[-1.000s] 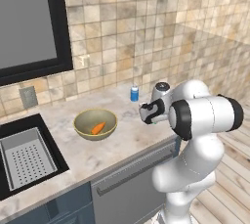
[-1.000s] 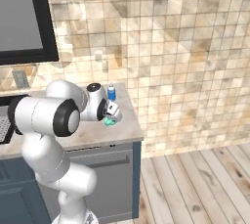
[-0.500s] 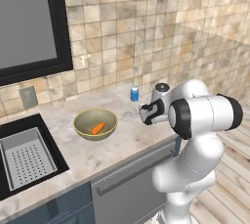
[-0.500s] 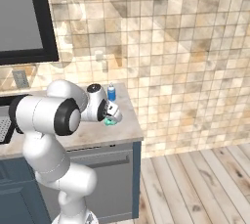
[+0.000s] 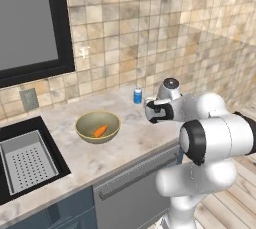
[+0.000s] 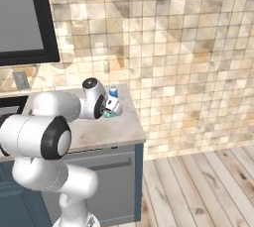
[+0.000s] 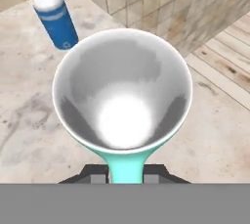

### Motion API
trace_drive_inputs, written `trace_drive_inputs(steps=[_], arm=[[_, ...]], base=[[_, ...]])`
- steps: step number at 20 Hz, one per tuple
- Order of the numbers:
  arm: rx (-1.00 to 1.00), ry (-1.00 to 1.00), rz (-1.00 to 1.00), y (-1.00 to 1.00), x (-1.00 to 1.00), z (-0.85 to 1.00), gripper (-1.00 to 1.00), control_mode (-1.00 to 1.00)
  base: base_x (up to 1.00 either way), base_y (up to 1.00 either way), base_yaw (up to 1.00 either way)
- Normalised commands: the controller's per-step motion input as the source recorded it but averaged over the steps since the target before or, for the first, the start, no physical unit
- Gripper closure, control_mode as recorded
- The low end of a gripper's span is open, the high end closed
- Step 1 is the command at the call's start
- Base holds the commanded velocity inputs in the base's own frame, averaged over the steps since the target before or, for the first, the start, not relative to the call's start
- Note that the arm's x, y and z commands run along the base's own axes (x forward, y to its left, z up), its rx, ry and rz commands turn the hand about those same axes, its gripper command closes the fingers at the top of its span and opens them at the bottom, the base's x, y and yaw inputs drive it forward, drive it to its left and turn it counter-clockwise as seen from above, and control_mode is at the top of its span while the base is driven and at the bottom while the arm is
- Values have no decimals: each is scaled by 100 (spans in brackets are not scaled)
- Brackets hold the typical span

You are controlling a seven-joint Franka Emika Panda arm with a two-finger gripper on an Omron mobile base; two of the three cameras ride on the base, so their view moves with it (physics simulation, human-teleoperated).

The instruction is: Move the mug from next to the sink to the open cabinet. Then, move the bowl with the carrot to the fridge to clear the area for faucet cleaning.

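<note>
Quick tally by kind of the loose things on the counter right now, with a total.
Mug: 1
Bowl: 1
Carrot: 1, inside the bowl
Blue pump bottle: 1
Total: 4

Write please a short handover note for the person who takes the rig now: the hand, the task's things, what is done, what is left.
Hand: shut on the mug, gripping its handle; the mug is at the counter's right end, beside a small blue pump bottle.
Bowl with the carrot stands on the counter, right of the sink.
Done: mug is grasped.
Left: carry the mug to the open cabinet, then take the bowl with the carrot to the fridge.
</note>
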Motion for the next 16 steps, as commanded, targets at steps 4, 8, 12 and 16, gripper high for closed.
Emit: trace_drive_inputs(steps=[4, 8, 12, 16], arm=[[0, -20, 0, 0, -39, 100, 100, -100], [0, -15, 0, 0, -51, 100, 100, -100], [-1, -19, 0, 0, -82, 92, 100, -100], [-4, -41, 0, 1, -89, 35, 100, -100]], base=[[0, 0, 0], [0, 0, 0], [0, 0, 0], [0, 0, 0]])
